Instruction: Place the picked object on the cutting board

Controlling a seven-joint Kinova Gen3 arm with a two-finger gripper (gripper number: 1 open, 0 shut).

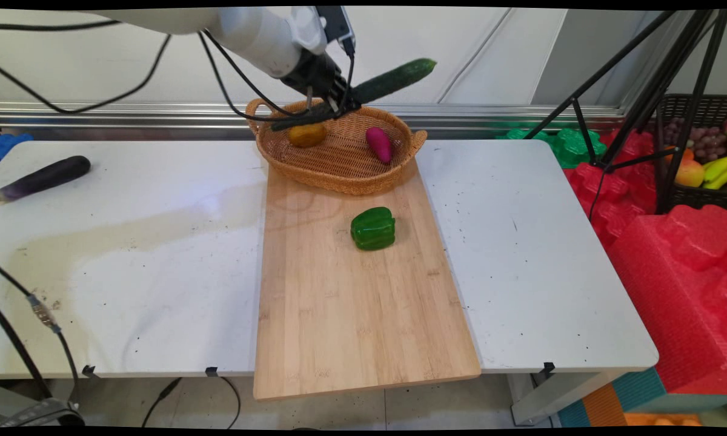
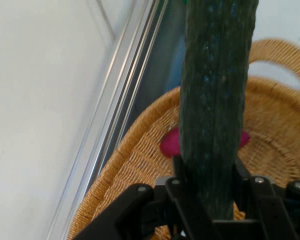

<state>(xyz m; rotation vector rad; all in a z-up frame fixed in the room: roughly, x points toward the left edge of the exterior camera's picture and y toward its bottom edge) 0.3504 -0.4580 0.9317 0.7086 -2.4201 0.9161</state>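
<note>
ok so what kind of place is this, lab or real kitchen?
Likely a robot lab mock-up, not a kitchen: a white table against a bare wall, a tripod beside it, red foam mats on the floor. The gripper holds a cucumber over a wicker basket.

**Materials and finishes on the table**

A dark green cucumber (image 2: 212, 110) with a matt, finely pimpled skin is being gripped by the black, plastic-looking gripper (image 2: 210, 200). A coarsely woven wicker basket (image 1: 339, 175) is being shown at 12 o'clock on a pale, matt, grained wooden board (image 1: 351, 303). A glossy, smooth green pepper (image 1: 372, 228) is being displayed, and the white table (image 1: 127, 254) is being seen stained and speckled.
</note>
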